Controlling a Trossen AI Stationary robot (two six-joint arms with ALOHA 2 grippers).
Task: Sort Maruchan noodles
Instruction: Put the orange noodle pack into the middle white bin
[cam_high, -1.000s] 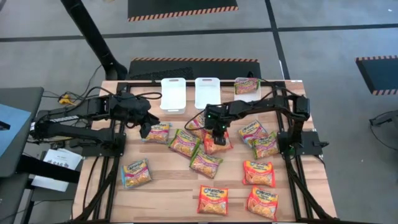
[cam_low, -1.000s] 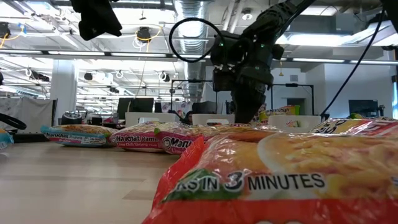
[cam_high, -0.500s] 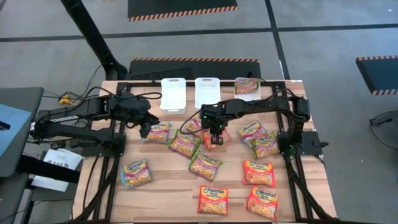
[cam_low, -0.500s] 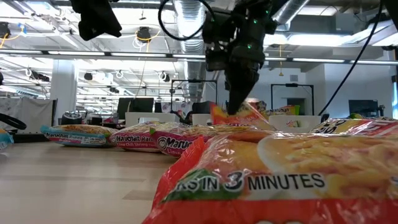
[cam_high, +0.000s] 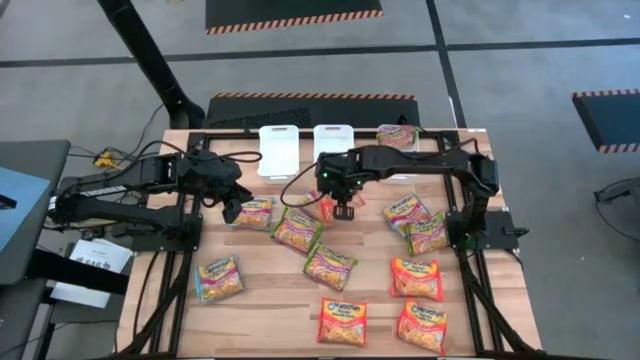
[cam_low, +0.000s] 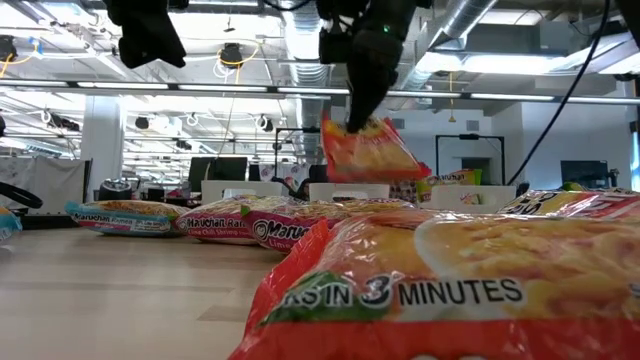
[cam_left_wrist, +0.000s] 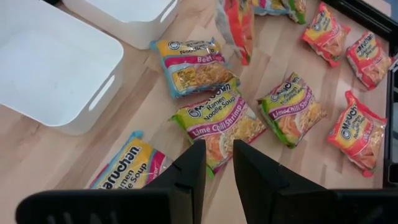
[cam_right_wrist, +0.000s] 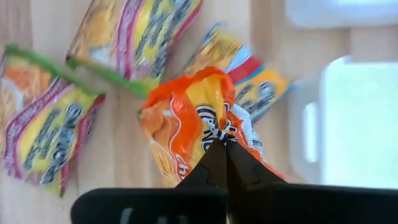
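**Orange packet lifted, most noodles unsorted**

In the high view the right gripper (cam_high: 338, 205) hangs at the centre of the frame, just below the middle tray (cam_high: 333, 146), its fingers pinched together on the edge of an orange packet (cam_high: 325, 208). The low view shows that packet (cam_low: 368, 148) dangling clear of the counter (cam_high: 270, 300) in the upper middle of the frame, crumpled where it is gripped.

The left gripper (cam_high: 234, 208) waits at centre left, above a pale yellow-blue packet (cam_high: 254, 211). Its fingers (cam_left_wrist: 189, 171) stand slightly apart and hold nothing.

Sorting looks barely begun. Of the three white trays along the top of the counter, the left tray (cam_high: 279, 150) and the middle one appear empty; the right tray (cam_high: 398, 152) holds one packet (cam_high: 397, 136). About ten more packets lie loose on the wood: green-yellow ones (cam_high: 297, 229) near the centre, two more at centre right (cam_high: 407, 212), orange ones (cam_high: 415, 277) toward the lower right, and a blue-edged one (cam_high: 218, 277) at lower left. So nearly all of the work is left, by my reckoning.

The packets are flat, oblong and glossy. The held one is orange-red with a picture of noodles, and its wrapper folds and puckers at the pinch, which suggests it is light and floppy and could slip or swing in transit.
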